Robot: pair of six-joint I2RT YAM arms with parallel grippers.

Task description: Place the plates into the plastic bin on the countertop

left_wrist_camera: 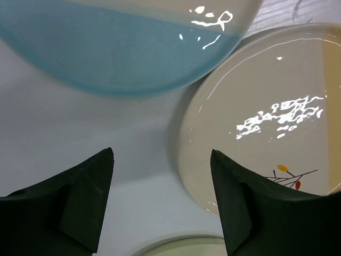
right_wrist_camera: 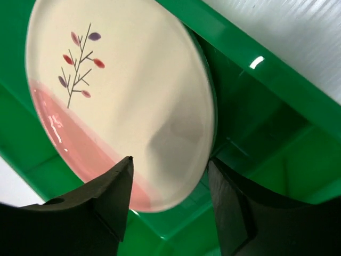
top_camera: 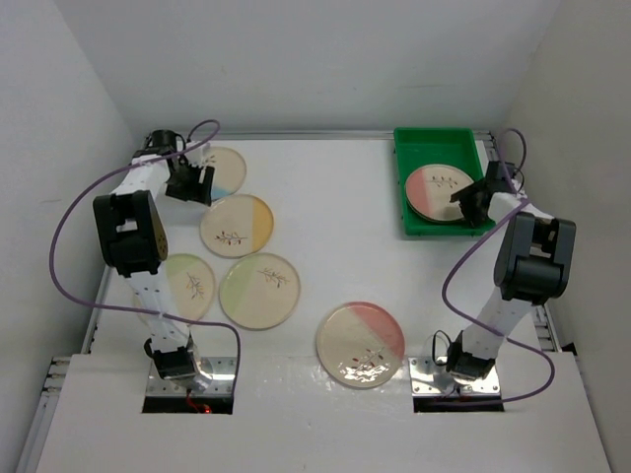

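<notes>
At the far right corner of the countertop [top_camera: 335, 212], the green bin [top_camera: 437, 137] holds one pink-banded plate [top_camera: 434, 187]. The right gripper [right_wrist_camera: 169, 162] hangs over the near rim of this plate. Its two black fingers are spread apart with the rim lying between them. Whether either finger touches the glaze cannot be told from the wrist view. The bin is glossy moulded plastic, rectangular, with a raised rim. The plate is round, smooth glazed ceramic, cream, with a thin sprig motif.

At the far left, the left gripper [left_wrist_camera: 162, 154] hovers with its fingers apart above bare countertop. It is just beside the blue-banded plate [left_wrist_camera: 117, 48] and the yellow-banded plate [left_wrist_camera: 266, 117] and holds neither. A green-banded plate [top_camera: 259, 290] lies nearer the left arm's base. A second green-banded plate [top_camera: 197, 286] is partly hidden behind that arm. A second pink-banded plate [top_camera: 360, 345] lies between the two bases. The countertop is flat and matt white.
</notes>
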